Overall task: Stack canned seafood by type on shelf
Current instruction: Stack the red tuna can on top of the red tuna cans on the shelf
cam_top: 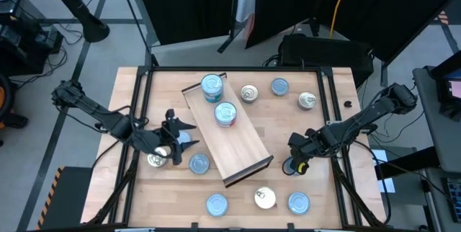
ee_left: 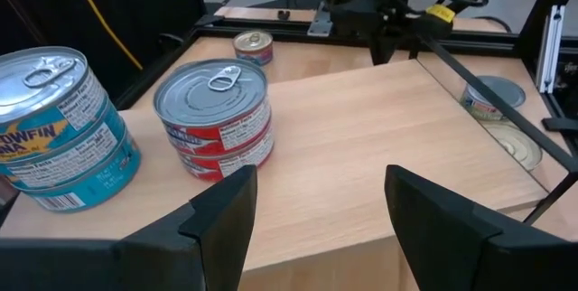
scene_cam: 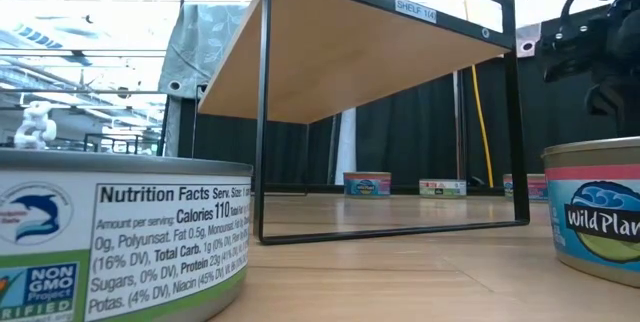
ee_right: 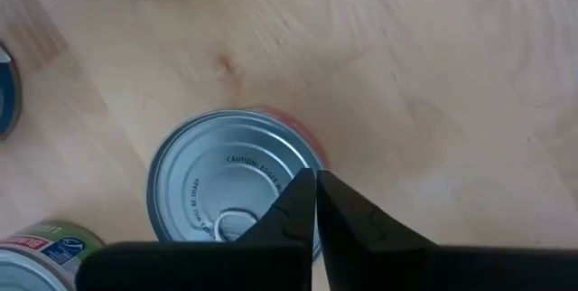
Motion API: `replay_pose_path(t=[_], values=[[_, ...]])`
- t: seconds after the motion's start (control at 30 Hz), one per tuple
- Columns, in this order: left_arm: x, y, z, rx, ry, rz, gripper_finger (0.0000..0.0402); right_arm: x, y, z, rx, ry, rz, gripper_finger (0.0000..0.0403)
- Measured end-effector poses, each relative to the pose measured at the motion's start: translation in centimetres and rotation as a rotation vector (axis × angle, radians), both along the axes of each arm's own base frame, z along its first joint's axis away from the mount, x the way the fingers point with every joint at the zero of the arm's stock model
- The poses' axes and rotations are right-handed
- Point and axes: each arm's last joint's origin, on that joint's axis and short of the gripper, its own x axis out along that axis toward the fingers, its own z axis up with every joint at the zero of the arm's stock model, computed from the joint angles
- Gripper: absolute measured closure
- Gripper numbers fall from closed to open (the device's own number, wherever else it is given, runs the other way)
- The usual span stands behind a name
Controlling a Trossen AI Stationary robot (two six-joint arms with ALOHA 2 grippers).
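Observation:
The shelf (cam_top: 238, 142) is a light-wood board lying aslant mid-table. Two stacks of tins rest on its far end: a teal-labelled one (ee_left: 63, 128) and a red-labelled one (ee_left: 217, 119). My left gripper (cam_top: 178, 140) hovers open at the shelf's left side, its fingers (ee_left: 316, 192) facing both stacks and holding nothing. My right gripper (cam_top: 294, 164) is shut and points down over a silver-topped tin (ee_right: 235, 192) that stands on the table right of the shelf. My right gripper has its shut fingertips (ee_right: 298, 192) over the tin's lid, near the rim (ee_right: 307, 160) beside the pull tab. It comes from above, pointing down. Whether the tips touch the lid, I cannot tell. The tin stands flat on the table.
Loose tins lie around the shelf: three at the far side (cam_top: 249, 93) (cam_top: 279, 86) (cam_top: 307, 101), three by my left gripper (cam_top: 199, 163) (cam_top: 155, 160), and three along the near edge (cam_top: 217, 204) (cam_top: 265, 198) (cam_top: 298, 203). A black frame rail (cam_top: 335, 117) borders the table.

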Motion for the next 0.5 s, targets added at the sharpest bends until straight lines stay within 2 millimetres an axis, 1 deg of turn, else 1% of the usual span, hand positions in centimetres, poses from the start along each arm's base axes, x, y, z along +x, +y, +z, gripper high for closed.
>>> replay_pose_path(t=[0.5], values=[[0.09,-0.05,-0.11,0.025,0.01,-0.009,0.0157,0.4,0.2,-0.94,-0.022,0.047,0.003,0.0402]])
